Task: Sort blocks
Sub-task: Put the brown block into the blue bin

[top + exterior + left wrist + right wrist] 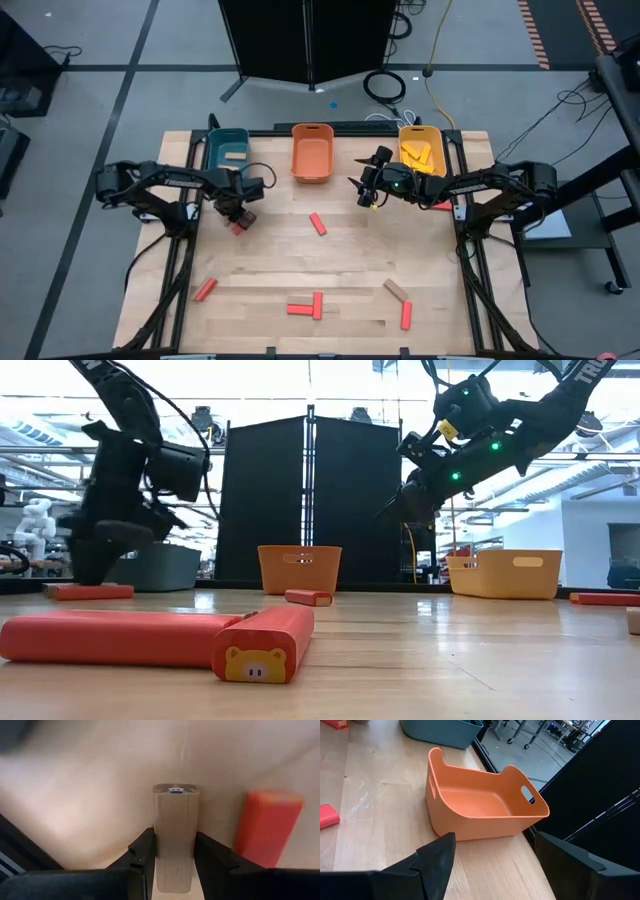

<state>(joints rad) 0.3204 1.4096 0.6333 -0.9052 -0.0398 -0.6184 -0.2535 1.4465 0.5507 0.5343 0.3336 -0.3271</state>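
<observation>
My left gripper (175, 857) is down at the table near the teal bin (227, 148), and my two dark fingers (142, 852) are pressed against both sides of a tan block (175, 840) — I have it clamped, its small printed face pointing away from me. A red block (267, 827) lies just beside it on the wood; from above it shows as a red spot under my left fingers, though that view is too small to say whether the two touch.

My right gripper (495, 857) hangs above the table between the orange bin (480, 805) and the yellow bin (421, 150), fingers spread wide and holding nothing.

The other blocks are scattered: one red block (317, 223) near the middle of the table (330, 260), one red (205, 290) toward the front left, two red ones (305, 306) touching in a T at the front — plus a tan one (397, 290) and a red one (406, 315) at the front right. Yellow blocks (422, 154) sit in the yellow bin.
</observation>
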